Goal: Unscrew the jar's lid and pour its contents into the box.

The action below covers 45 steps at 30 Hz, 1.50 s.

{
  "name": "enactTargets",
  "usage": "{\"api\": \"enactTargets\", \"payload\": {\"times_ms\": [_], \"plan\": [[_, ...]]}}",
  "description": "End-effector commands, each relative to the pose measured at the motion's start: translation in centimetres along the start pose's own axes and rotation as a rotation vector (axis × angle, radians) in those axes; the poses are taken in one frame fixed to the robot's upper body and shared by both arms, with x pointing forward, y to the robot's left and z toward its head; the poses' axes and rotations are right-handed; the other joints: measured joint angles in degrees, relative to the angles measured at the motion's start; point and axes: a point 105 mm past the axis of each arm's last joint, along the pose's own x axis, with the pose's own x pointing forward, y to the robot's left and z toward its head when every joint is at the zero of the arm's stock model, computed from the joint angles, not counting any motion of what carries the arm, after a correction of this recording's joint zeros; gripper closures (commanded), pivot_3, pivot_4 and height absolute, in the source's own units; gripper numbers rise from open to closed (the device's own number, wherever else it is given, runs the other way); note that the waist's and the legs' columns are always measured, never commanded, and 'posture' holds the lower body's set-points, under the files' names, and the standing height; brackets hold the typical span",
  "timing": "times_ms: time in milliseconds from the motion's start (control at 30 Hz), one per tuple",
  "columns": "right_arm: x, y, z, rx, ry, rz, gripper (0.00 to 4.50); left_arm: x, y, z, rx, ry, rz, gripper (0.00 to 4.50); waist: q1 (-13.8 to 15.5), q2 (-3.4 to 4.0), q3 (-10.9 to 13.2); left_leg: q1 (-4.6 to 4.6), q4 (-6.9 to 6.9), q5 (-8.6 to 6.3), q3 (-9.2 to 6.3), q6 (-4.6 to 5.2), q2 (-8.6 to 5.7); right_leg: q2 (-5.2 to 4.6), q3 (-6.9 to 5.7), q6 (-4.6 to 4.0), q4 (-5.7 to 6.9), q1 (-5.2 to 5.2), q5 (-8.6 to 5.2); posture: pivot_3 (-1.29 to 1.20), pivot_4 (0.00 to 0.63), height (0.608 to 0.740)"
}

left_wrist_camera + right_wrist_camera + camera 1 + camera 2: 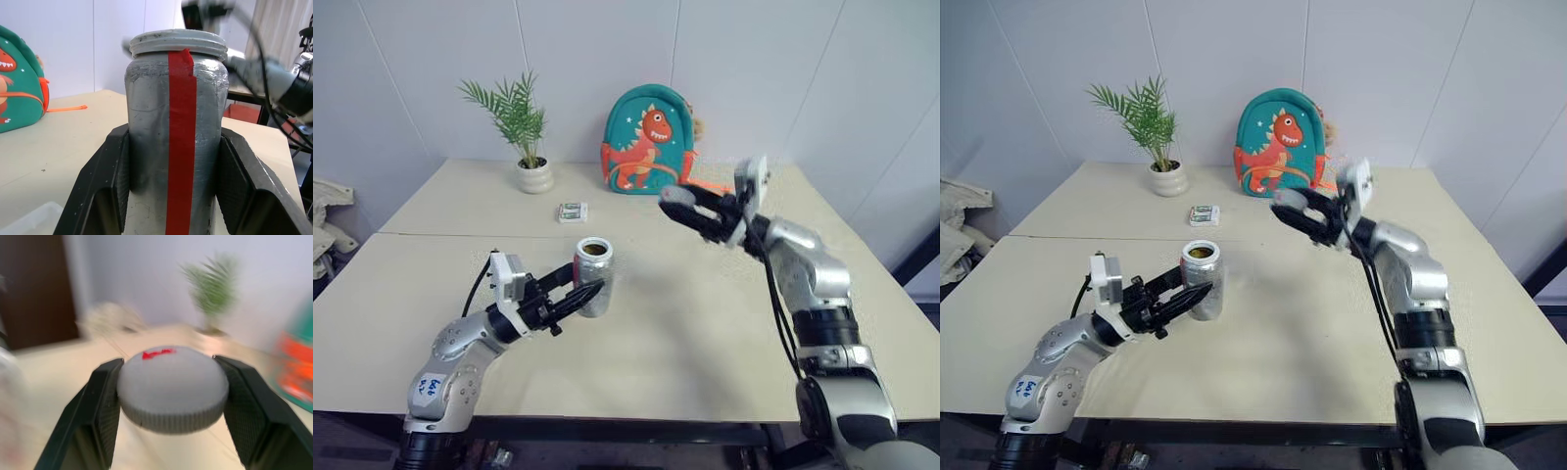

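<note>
Two grips — left fingers (579, 297) clamp the open jar (593, 277); right fingers (105, 396) hold the lid (172, 387).

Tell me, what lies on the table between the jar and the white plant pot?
A small green-and-white packet lies between the jar and the plant pot; the head views show it.

Head eyes look down over the table (685, 323); wrist cameras sit close, sharing its backpack (19, 83).

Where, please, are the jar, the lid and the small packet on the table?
jar (594, 277): left eye view, on its silvery side wall.
lid (172, 384): right wrist view, on its grey top.
packet (573, 211): left eye view, on its top face.
</note>
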Motion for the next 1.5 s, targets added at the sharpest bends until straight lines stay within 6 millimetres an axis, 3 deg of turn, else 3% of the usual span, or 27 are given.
{"api": "enactTargets", "payload": {"times_ms": [33, 200, 300, 667, 700, 833, 967, 1100, 1200, 1333, 1500], "plan": [[-2.4, -2.3, -1.4, -0.122, 0.038, -0.111, 1.92, 0.2, -0.4, 1.6, 0.028, -0.045, -0.026, 2.51, -0.27, 0.01, 0.0, 0.01, 0.0, 0.0, 0.05, 0.0, 0.0, 0.0, 0.04, 0.01, 0.01, -0.02, 0.0, 0.0, 0.15, 0.74], [-5.7, -4.5, -7.6, -0.078, 0.193, -0.277, 1.92, 0.8, 0.2, 1.8, -0.054, -0.034, 0.001, 2.51, -0.37, 0.01, 0.0, 0.16, 0.02, 0.02, 0.2, 0.01, 0.03, 0.05, 0.21, 0.02, 0.08, 0.01, 0.02, 0.0, 0.15, 0.74], [-6.8, -4.9, -9.6, -0.056, 0.242, -0.327, 1.92, 1.1, 0.4, 1.8, -0.058, -0.015, 0.013, 2.51, -0.36, 0.01, 0.0, 0.18, 0.03, 0.04, 0.26, 0.01, 0.02, 0.07, 0.32, 0.04, 0.08, 0.01, 0.03, 0.0, 0.15, 0.74], [-8.3, -5.2, -11.3, 0.025, 0.255, -0.38, 1.92, 0.6, 0.8, 2.5, -0.029, 0.003, 0.047, 2.51, -0.37, 0.0, 0.0, 0.26, 0.03, 0.03, 0.53, 0.03, 0.02, 0.19, 0.79, 0.2, 0.04, 0.0, 0.13, 0.0, 0.15, 0.74], [-8.2, -5.1, -11.4, 0.03, 0.251, -0.377, 1.25, 0.5, 0.8, 2.5, -0.018, 0.012, 0.051, 2.51, -0.36, 0.0, 0.0, 0.28, 0.03, 0.03, 0.58, 0.04, 0.02, 0.19, 0.85, 0.22, 0.04, 0.0, 0.13, 0.0, 0.15, 0.74], [-7.6, -4.6, -11.2, 0.037, 0.23, -0.347, 0.02, 0.3, 1.4, 2.5, 0.054, 0.041, 0.115, 2.51, -0.39, 0.0, 0.0, 0.39, 0.04, 0.02, 0.72, 0.05, 0.03, 0.21, 1.03, 0.28, 0.02, 0.02, 0.17, 0.0, 0.15, 0.74], [-6.7, -4.4, -9.6, 0.021, 0.181, -0.303, 0.02, 0.3, 2.1, 2.5, 0.057, 0.045, 0.191, 2.51, -0.39, 0.0, 0.0, 0.43, 0.05, 0.03, 0.8, 0.06, 0.04, 0.23, 1.15, 0.31, 0.03, 0.02, 0.2, 0.0, 0.15, 0.74], [-5.2, -3.3, -6.1, -0.03, 0.109, -0.179, 0.02, 0.5, 2.6, 3.3, 0.098, 0.034, 0.245, 2.51, -0.32, 0.0, 0.0, 0.42, 0.05, 0.02, 0.82, 0.07, 0.05, 0.24, 1.16, 0.33, 0.03, 0.01, 0.21, 0.0, 0.15, 0.74], [-3.3, 0.0, -1.2, -0.118, 0.042, 0.048, 0.02, 0.2, 2.8, 4.3, 0.097, 0.017, 0.266, 2.51, -0.29, 0.01, 0.01, 0.41, 0.05, 0.01, 0.81, 0.07, 0.07, 0.25, 1.16, 0.34, 0.04, -0.01, 0.21, 0.0, 0.15, 0.74], [-3.0, 6.9, 2.0, -0.246, 0.021, 0.422, 0.02, -0.3, 2.6, 5.4, 0.068, -0.008, 0.222, 2.51, -0.21, 0.0, 0.0, 0.4, 0.05, -0.05, 0.79, 0.08, 0.1, 0.27, 1.11, 0.35, 0.02, -0.01, 0.21, 0.0, 0.15, 0.74], [-3.1, 9.7, 4.6, -0.284, -0.017, 0.587, 0.02, -1.3, 3.6, 8.4, 0.084, -0.12, 0.213, 2.51, -0.1, -0.01, 0.01, 0.39, 0.17, -0.12, 0.81, 0.09, 0.14, 0.3, 1.12, 0.34, -0.03, 0.02, 0.22, 0.0, 0.15, 0.74]]}}
